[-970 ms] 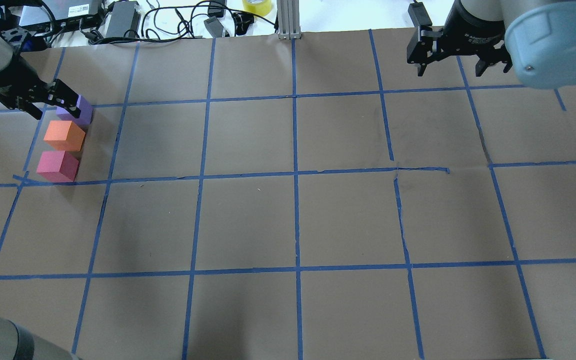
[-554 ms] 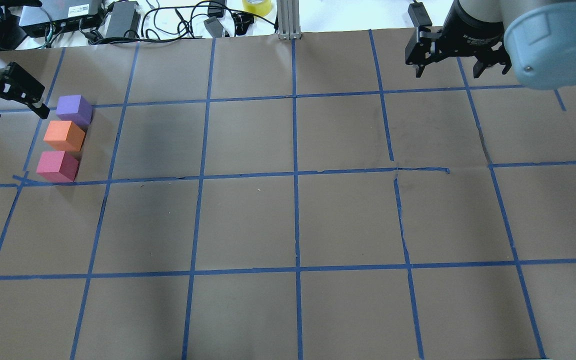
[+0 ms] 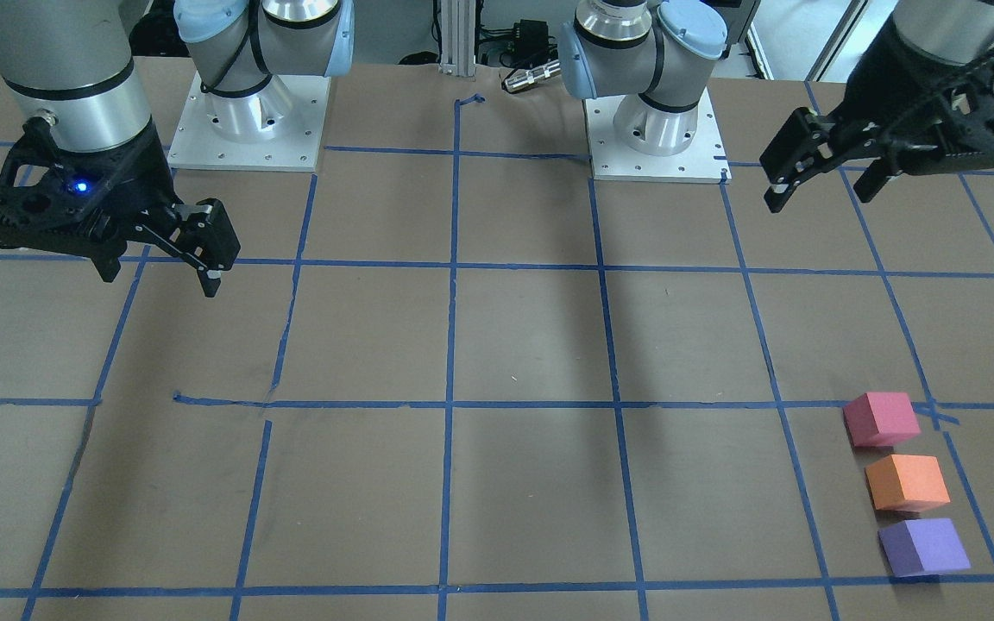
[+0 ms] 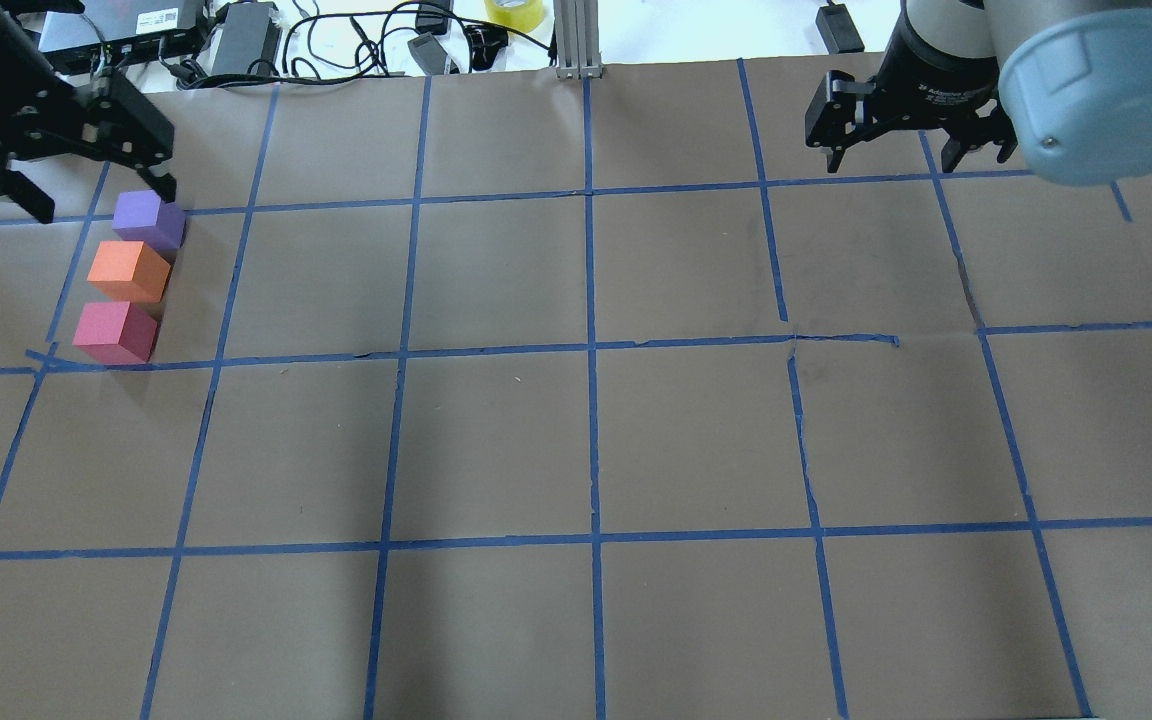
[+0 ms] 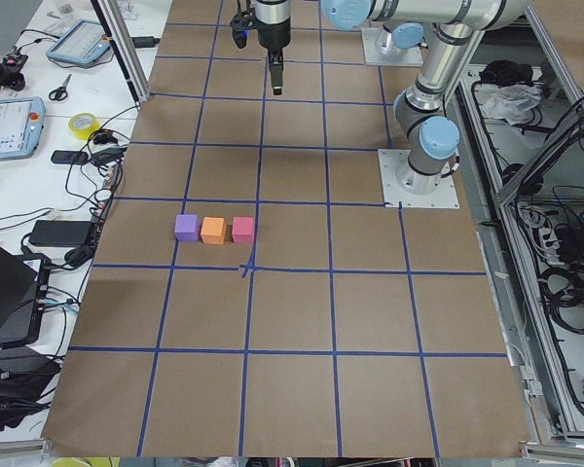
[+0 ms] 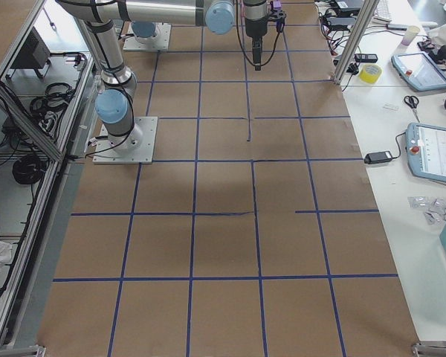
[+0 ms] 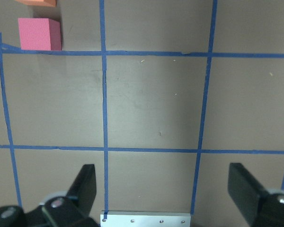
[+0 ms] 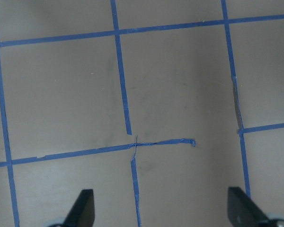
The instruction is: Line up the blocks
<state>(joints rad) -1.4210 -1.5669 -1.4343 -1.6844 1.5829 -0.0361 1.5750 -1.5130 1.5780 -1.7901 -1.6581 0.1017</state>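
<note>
Pulling my left gripper [image 3: 820,185] up off the purple block [image 4: 148,220], I've left it wide, empty. Purple, orange block [image 4: 128,272] and pink block [image 4: 114,332] sit in a close row at far left; right gripper [image 4: 894,160] hangs wide. Line looks finished.

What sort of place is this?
Most likely a robotics research lab: left arm and right arm bolted to a table gridded with blue tape, a control tablet and loose cables alongside, with only a pink block, orange block and purple block to handle.
</note>
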